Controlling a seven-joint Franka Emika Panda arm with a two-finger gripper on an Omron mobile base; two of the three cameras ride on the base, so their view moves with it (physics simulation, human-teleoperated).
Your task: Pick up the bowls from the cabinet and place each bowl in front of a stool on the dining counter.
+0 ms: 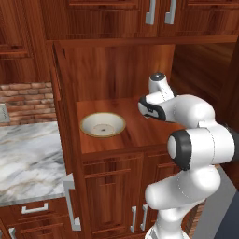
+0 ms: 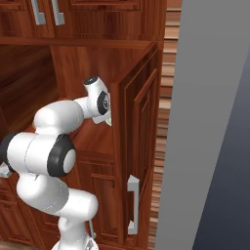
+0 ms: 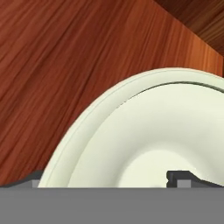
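One cream bowl (image 1: 102, 124) with an olive-tan rim rests on the left part of the wood-lined shelf in the open cabinet (image 1: 112, 70). My arm reaches into the right part of that compartment. There, the hand view has a second bowl (image 3: 144, 131) very close. My gripper (image 3: 105, 183) is open and points down at it, with one fingertip (image 3: 179, 177) over its inside and the other at its outer edge. A pale sliver of this bowl (image 2: 108, 120) peeks out beside my wrist. The stool and the dining counter are out of view.
The cabinet's doors stand swung open, one at the left (image 1: 65, 154) and one at the right (image 2: 139, 127). A marble worktop (image 1: 23, 158) with a brick backsplash lies to the left. A grey wall (image 2: 210, 122) rises at the right.
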